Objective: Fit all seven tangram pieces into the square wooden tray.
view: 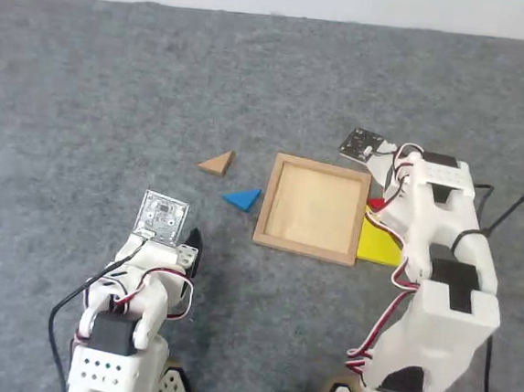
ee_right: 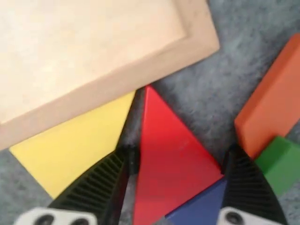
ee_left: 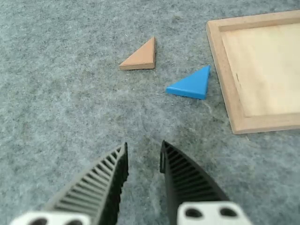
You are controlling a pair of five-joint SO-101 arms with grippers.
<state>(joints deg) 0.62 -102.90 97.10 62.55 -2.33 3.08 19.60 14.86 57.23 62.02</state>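
While the right claw (ee_right: 179,153) is spread wide astride the red triangle (ee_right: 168,140) beside the wooden tray (ee_right: 117,82), nothing is clamped. The left claw (ee_left: 144,144) is seen narrowly parted, empty.

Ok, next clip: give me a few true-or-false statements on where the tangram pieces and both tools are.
1. The wooden tray holds no pieces. True.
2. The blue triangle lies inside the tray. False: it lies on the carpet beside the tray.
3. The right tool is open, with a finger on either side of the red triangle. True.
4. The left tool grips the tan triangle. False: it is empty, over bare carpet and apart from that triangle.
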